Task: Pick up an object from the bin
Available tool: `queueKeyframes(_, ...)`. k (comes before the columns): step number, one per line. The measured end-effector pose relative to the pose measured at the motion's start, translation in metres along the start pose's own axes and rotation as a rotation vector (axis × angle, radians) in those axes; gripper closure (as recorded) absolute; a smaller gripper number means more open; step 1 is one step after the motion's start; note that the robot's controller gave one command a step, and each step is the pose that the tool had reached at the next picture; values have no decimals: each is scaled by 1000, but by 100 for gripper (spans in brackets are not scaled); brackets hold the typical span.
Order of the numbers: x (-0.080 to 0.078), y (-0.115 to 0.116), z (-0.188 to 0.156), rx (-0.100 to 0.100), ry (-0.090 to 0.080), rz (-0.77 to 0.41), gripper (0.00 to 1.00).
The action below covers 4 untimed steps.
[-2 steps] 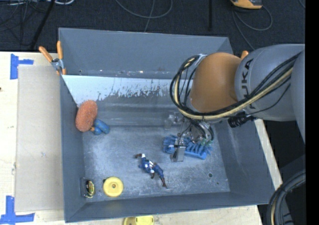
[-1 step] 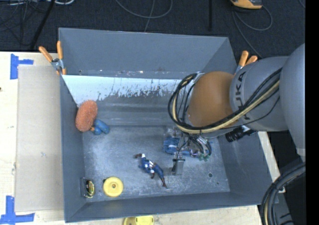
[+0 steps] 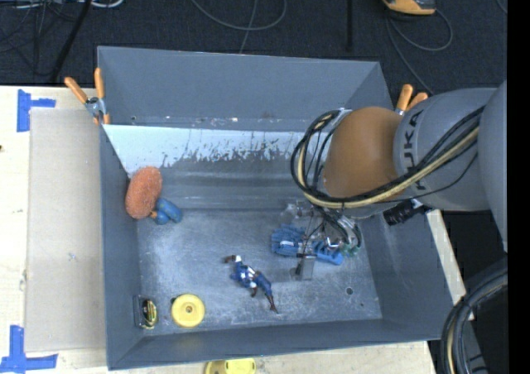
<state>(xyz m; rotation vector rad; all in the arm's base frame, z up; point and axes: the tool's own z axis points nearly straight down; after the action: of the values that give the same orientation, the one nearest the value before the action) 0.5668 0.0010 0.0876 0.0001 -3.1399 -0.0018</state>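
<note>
Gripper (image 3: pixel 307 256) is hanging low between a blue chunk (image 3: pixel 286 242) and a smaller blue bit (image 3: pixel 330 256), can't tell if it's open or closed, I'm guessing grasping's next: closing cleanly on just one.

Grey arm (image 3: pixel 464 149), orange cover (image 3: pixel 360 153), looped cables (image 3: pixel 310 157)

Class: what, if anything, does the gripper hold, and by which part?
Cannot be told: the gripper is down at a small blue blocky object, but no hold is visible.
</note>
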Motion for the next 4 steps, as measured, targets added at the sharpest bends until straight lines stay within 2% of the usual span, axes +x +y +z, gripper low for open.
queueKeyframes(1, -6, -25, 18, 1, -1, -49, 100)
queueKeyframes(2, -6, -25, 18, 0, -1, -48, 100)
queueKeyframes(3, 17, -36, -97, 1, -2, -58, 100)
queueKeyframes(4, 17, -36, -97, 1, -2, -57, 100)
